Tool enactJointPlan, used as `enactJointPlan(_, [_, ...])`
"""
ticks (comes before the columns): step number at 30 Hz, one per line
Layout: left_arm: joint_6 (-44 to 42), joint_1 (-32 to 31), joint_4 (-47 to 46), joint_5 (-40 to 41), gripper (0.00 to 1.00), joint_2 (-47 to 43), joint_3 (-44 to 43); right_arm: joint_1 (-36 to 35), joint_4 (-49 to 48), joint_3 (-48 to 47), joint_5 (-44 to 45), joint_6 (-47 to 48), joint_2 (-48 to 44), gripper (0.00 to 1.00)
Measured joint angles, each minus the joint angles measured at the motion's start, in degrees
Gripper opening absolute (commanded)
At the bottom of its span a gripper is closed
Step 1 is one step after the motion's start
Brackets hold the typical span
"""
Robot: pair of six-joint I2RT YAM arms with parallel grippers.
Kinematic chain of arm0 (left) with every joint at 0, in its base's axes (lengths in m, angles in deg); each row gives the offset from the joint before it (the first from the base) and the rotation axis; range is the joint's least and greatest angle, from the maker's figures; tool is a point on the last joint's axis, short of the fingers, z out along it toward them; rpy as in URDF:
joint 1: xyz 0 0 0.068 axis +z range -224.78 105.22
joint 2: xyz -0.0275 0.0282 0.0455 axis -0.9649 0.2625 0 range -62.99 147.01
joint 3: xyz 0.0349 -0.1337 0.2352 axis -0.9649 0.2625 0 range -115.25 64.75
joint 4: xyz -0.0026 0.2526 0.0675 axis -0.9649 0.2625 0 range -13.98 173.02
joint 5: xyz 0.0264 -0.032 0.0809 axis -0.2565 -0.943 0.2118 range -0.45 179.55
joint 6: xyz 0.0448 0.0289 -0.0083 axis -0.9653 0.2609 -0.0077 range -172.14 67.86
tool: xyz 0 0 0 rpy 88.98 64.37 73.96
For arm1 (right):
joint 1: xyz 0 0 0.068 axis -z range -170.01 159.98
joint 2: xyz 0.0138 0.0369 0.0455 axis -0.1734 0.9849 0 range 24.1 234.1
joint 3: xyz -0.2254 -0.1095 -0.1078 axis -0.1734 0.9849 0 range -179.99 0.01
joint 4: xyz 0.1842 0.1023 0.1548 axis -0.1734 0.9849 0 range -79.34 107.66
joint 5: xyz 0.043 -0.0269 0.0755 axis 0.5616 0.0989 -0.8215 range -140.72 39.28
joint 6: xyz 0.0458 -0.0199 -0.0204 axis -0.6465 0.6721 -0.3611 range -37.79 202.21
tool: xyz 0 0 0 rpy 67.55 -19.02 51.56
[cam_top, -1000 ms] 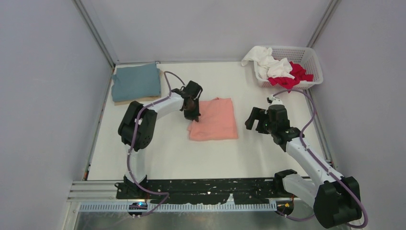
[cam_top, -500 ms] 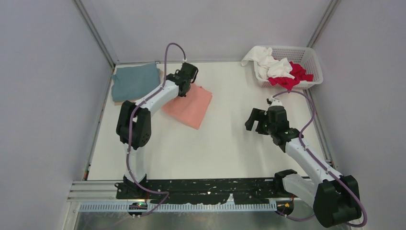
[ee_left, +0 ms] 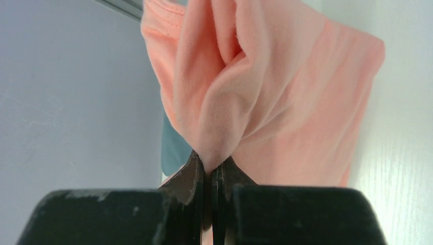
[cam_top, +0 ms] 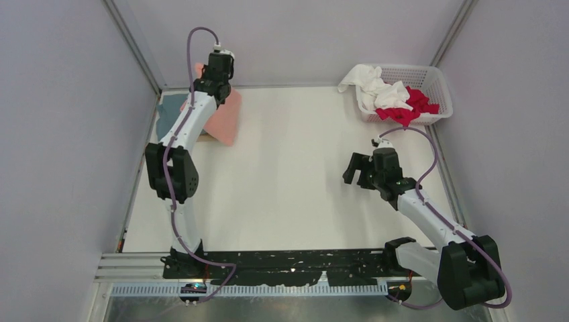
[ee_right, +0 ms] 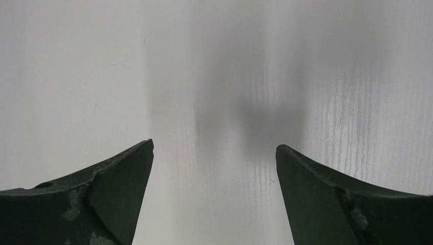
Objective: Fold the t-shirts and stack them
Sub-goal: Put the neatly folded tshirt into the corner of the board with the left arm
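So the left pincer [ee_left: 212, 164] is clamped tight on a bunched fold of the pink shirt [ee_left: 296, 97], which dangles over the teal shirt [cam_top: 166, 114] in the far-left corner. With only one pinch point, I reckon it could unfold or land skewed. The left wall [cam_top: 74, 134] sits close, but the mid bench [cam_top: 302, 194] has loads of room. The right pincer [ee_right: 214, 147] is spread and holds nothing.

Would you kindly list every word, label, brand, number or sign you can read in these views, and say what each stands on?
No text can be read anywhere. The salmon-pink t-shirt held in the left gripper, the teal-blue t-shirt, the white shirts and red shirts in the basket, and the table are all plain. The small lit device at the near edge is too small to read.
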Motion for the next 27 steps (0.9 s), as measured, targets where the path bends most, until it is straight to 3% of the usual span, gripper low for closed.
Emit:
enactJointPlan(12, [1.7,1.7,3.3,-5.0,0.0,0.1,-14.0,0.0,-0.5,0.0,1.8,0.2,1.3,0.95])
enactJointPlan(27, [10.2,9.7,6.0,-12.3,0.0,5.3,-14.3,0.0,-0.8,0.0,3.3,0.2,1.6,0.95])
